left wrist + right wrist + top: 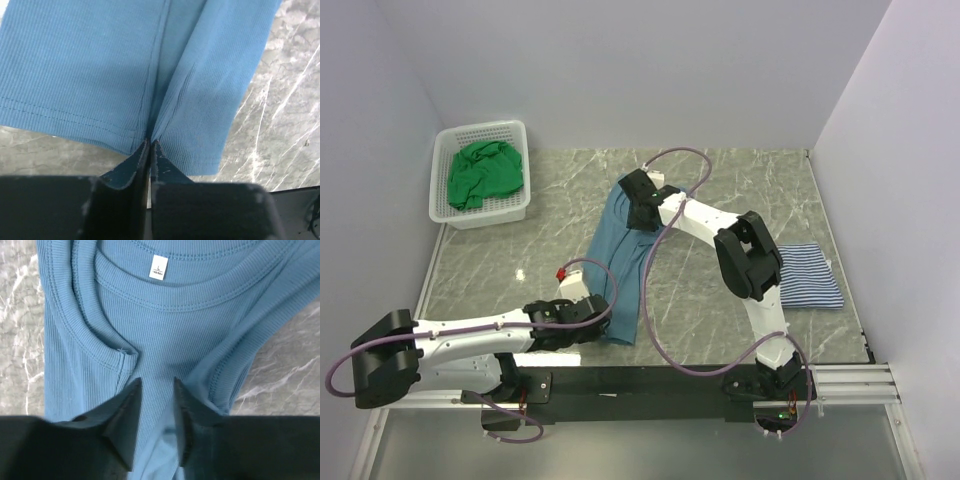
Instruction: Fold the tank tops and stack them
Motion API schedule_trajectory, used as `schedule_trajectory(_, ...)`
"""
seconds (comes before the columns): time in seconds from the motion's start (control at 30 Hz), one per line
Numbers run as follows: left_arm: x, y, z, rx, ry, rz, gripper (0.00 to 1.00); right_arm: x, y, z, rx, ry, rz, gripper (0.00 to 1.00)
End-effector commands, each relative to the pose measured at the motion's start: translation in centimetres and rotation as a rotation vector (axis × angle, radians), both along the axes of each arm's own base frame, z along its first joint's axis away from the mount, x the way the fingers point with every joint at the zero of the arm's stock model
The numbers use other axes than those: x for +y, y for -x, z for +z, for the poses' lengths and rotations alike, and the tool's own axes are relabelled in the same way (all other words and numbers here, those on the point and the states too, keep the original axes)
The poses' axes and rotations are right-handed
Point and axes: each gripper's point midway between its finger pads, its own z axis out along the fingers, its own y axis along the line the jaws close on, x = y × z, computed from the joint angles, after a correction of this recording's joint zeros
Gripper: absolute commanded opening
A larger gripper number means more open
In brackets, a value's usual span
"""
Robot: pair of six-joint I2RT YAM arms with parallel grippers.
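The teal-blue tank top (620,265) lies as a long narrow strip on the marble table between my two grippers. My left gripper (605,312) is shut on its hem at the near end; in the left wrist view the gripper (150,141) pinches a crease of the cloth (100,75). My right gripper (638,212) is at the neck end; in the right wrist view the gripper (156,382) stands open, with the ribbed cloth (165,325) running between its fingers below the neckline and its white label (158,266). The striped top (808,277) lies folded at the right. The green top (480,172) sits crumpled in the basket.
The white lattice basket (480,130) stands at the back left corner. Walls close in the table on the left, back and right. A black rail (650,380) runs along the near edge at the arm bases.
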Motion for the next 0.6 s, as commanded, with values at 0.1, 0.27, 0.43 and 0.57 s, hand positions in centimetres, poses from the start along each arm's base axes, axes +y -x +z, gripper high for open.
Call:
schedule_trajectory(0.1,0.7,-0.3,0.5,-0.003,-0.009,0.011,0.13,0.5,-1.4,5.2,-0.139,-0.047,0.018,0.48)
schedule_trajectory(0.27,0.8,-0.7,0.9,-0.008,-0.008,0.018,0.13,-1.6,-1.0,8.5,-0.206,-0.022,-0.029,0.5)
schedule_trajectory(0.43,0.6,-0.7,0.6,0.001,-0.014,0.011,0.11,-4.2,1.1,6.8,-0.199,-0.025,-0.041,0.49)
schedule_trajectory(0.57,0.5,-0.6,0.5,0.005,-0.004,0.005,0.11,-4.1,1.9,5.1,-0.182,-0.133,0.039,0.46)
